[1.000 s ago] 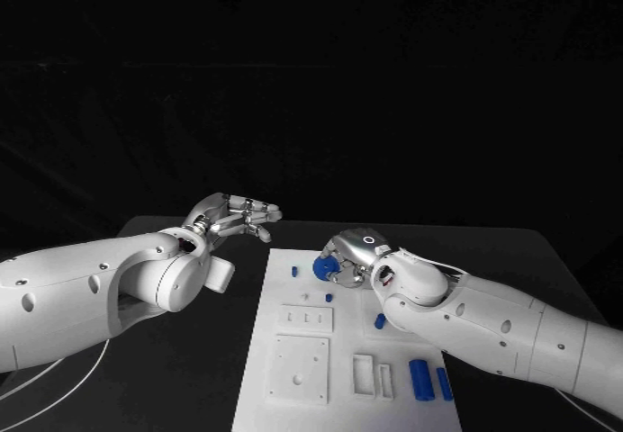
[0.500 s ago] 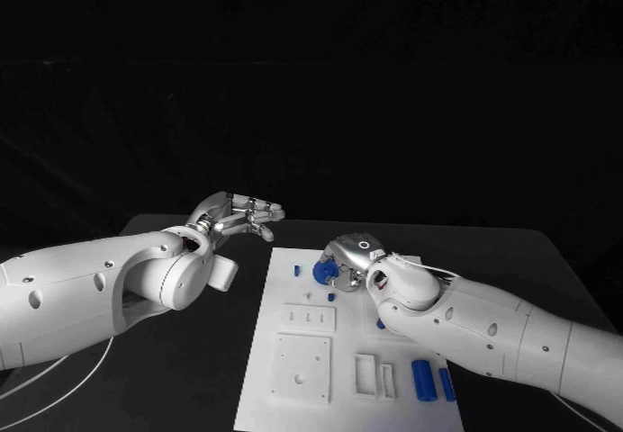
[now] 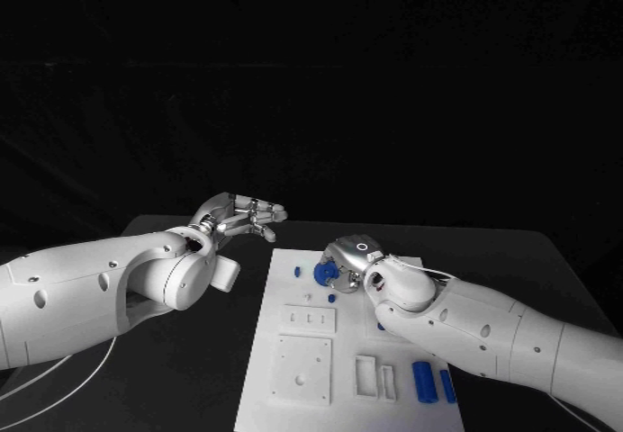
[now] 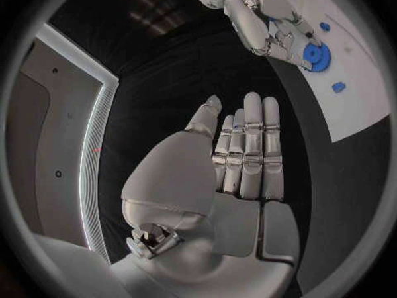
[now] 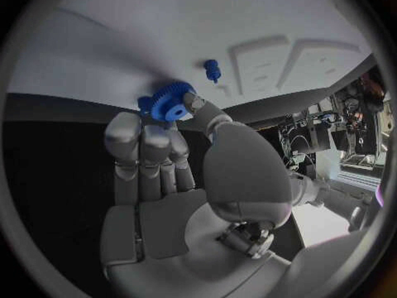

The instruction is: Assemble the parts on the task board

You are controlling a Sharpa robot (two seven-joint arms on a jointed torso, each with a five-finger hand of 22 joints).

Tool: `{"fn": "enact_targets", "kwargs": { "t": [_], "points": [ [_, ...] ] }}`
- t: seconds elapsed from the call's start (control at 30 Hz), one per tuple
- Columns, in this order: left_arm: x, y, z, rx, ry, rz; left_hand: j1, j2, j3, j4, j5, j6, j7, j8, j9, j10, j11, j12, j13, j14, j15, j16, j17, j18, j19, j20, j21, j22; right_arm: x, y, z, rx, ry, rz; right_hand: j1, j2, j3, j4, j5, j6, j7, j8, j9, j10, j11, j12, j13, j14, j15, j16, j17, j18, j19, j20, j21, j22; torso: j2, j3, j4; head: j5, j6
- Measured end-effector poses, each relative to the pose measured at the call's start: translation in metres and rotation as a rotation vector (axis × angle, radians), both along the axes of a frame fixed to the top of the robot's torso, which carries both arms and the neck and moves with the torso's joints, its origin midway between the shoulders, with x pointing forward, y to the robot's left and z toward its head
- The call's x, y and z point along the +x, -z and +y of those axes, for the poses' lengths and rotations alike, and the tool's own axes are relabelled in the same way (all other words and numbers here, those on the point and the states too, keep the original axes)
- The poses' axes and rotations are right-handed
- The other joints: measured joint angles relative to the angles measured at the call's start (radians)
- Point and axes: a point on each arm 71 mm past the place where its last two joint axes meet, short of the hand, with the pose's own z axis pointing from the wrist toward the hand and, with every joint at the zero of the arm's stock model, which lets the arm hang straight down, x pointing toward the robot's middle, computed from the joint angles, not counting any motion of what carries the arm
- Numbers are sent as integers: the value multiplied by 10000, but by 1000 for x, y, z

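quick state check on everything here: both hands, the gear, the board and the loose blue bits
right hand: over the board's far end, pinching the gear
blue gear: held in the fingers, just over the board
left hand: open, off the board, holds nothing
task board: flat on the table
blue cylinders: lying on the board's near right corner
blue peg: on the board, untouched

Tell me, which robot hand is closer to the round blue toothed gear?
Right. The right robot hand touches the round blue toothed gear; the left robot hand hovers off the board.
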Motion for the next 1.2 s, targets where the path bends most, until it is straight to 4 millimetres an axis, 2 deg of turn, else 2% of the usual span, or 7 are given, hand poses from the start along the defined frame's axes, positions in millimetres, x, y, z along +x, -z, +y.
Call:
{"fn": "enact_targets", "kwargs": {
  "t": [0.4,0.5,0.73,0.83,0.97,1.03,1.2],
  "points": [
    [0,0,0,3,1,2,0,0,0,0,0,0,0,0,0,0,0,0,0,0,0,0,1,0,0,0,1,-1,2,1,0,9,49,-55,-39,-144,56,57,-242,112,35,-1,8,-91,122,-235,-195,0,0,-48,-58,0,0,0,-59,8,-7,3,-9,23,35],
    [0,0,0,3,6,3,0,0,0,0,0,0,0,0,0,0,0,0,0,0,0,0,1,0,0,0,1,-1,2,2,0,8,44,-55,-37,-147,51,89,-271,-225,180,9,65,-141,169,-323,-299,-2,0,-97,-91,-4,0,0,-79,7,-7,4,-10,32,50],
    [1,0,0,6,7,5,0,0,0,0,0,0,0,0,0,0,0,0,0,0,0,0,1,0,0,0,-38,16,3,2,0,47,74,-17,79,-259,-527,212,-269,-1407,184,56,28,-255,101,-476,-528,-2,1,-135,-109,0,0,0,-79,6,-7,4,-7,48,53],
    [1,0,0,8,3,8,0,0,0,0,0,0,0,0,0,0,0,0,0,0,0,0,1,0,0,0,-58,30,3,2,-2,93,114,32,80,-258,-822,290,-134,-1715,212,49,14,-254,98,-517,-564,-1,1,-136,-103,2,0,0,-79,6,-7,4,-9,48,40],
    [1,0,0,11,-2,11,0,0,28,28,0,0,0,0,0,0,0,0,0,0,0,0,-7,0,0,0,-58,30,4,3,-5,187,178,135,80,-258,-1009,426,204,-1719,214,47,8,-254,98,-517,-564,-1,1,-136,-67,1,0,0,-79,6,-7,9,-13,48,26],
    [1,0,0,12,-5,13,0,0,-5,60,0,-63,44,0,0,0,0,0,0,0,0,0,-9,0,0,0,-58,30,4,3,-6,242,185,197,80,-258,-801,308,280,-1708,225,46,-1,-326,99,-517,-564,-1,0,-135,-62,2,0,0,-79,5,-7,12,-15,47,21],
    [1,0,0,17,-18,17,0,0,-5,61,0,-90,17,0,0,-71,1,0,0,0,0,0,-9,0,0,0,-58,29,3,3,-9,352,175,338,-87,-280,-91,96,1098,-1365,233,47,1,-323,101,-516,-582,-42,-39,-176,-57,3,0,0,-79,5,-7,16,-20,33,3]
  ]
}}
